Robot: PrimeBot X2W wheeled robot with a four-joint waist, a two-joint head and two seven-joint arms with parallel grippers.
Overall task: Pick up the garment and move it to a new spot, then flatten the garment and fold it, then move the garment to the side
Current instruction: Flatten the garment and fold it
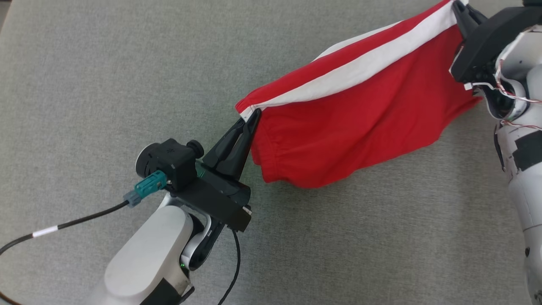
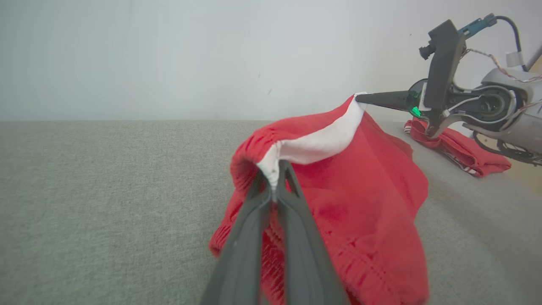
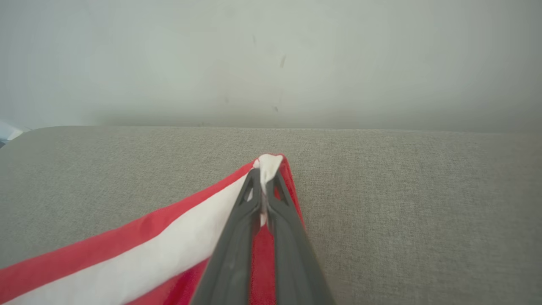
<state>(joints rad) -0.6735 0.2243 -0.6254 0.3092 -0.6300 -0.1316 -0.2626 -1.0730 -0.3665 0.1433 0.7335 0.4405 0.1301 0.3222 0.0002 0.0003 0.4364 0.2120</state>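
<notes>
The garment [image 1: 360, 127] is red cloth with a white band along its top edge, held up off the grey surface and hanging between my two grippers. My left gripper [image 1: 255, 113] is shut on the band's left corner, seen close up in the left wrist view as the left gripper [image 2: 276, 171] pinching the white hem of the garment [image 2: 364, 203]. My right gripper [image 1: 458, 6] is shut on the band's right corner at the head view's top right. In the right wrist view the right gripper [image 3: 266, 178] nips the garment [image 3: 127, 262] at its white tip.
A grey fabric-covered table [image 1: 106, 76] spreads under everything. A second red cloth [image 2: 457, 148] lies bunched on it beyond my right arm [image 2: 487, 101] in the left wrist view. A pale wall [image 3: 271, 55] rises behind the table's far edge. A black cable [image 1: 63, 226] trails from my left wrist.
</notes>
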